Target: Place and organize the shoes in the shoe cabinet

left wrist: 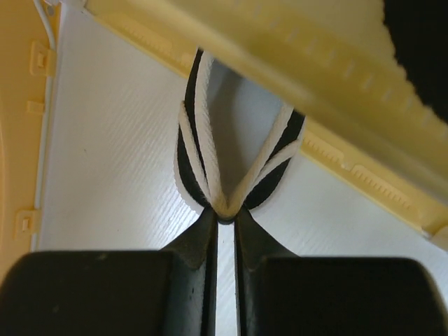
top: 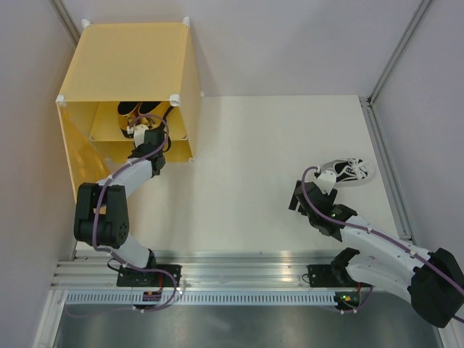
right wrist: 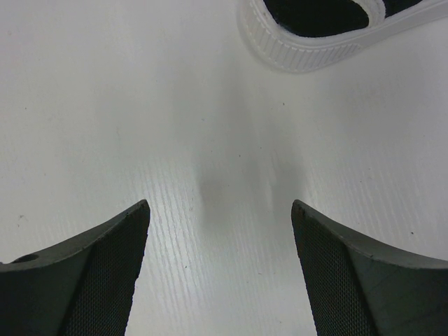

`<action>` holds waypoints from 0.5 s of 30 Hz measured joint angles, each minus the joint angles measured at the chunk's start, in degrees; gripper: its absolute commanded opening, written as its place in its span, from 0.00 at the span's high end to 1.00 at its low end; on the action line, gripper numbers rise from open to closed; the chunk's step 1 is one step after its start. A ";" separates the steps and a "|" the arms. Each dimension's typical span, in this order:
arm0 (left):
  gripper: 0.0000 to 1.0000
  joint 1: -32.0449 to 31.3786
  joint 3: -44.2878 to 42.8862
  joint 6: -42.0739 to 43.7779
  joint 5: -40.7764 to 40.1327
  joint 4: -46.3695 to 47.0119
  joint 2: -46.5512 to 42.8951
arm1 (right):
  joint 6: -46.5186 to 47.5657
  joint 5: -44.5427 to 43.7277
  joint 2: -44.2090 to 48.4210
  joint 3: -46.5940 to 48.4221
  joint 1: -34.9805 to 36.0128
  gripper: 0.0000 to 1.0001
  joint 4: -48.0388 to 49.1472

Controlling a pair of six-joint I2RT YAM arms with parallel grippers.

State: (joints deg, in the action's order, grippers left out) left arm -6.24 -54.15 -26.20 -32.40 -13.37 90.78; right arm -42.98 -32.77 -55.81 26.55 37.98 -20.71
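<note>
A: Which step is this?

B: Placing a shoe. The left fingers [left wrist: 196, 241] are pinched tight on a sneaker [left wrist: 204, 140] by its collar at the cabinet [top: 123, 58] mouth, under a yellow edge [left wrist: 336, 84] (its shelf, I think).

A: Next?

B: Ease it inside, then release. The other sneaker [top: 349, 171] lies on the desk [top: 254, 181] well right of the cabinet, near the right fingers [right wrist: 105, 266], which are spread wide and empty.
</note>
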 measured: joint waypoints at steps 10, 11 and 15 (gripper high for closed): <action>0.95 3.63 0.07 7.19 1.55 7.96 1.81 | 0.39 -0.04 0.07 0.00 0.00 0.14 -0.94; 0.94 4.00 0.33 8.02 1.97 8.92 1.81 | 0.39 -0.04 0.07 0.00 0.00 0.14 -0.94; 0.92 5.31 1.90 12.04 4.04 13.14 1.79 | 0.59 -0.02 0.07 0.00 0.00 0.14 -0.94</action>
State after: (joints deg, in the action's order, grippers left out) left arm -0.93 -52.25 -14.15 -28.36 -0.23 92.58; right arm -42.39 -32.80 -55.75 26.55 37.98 -21.65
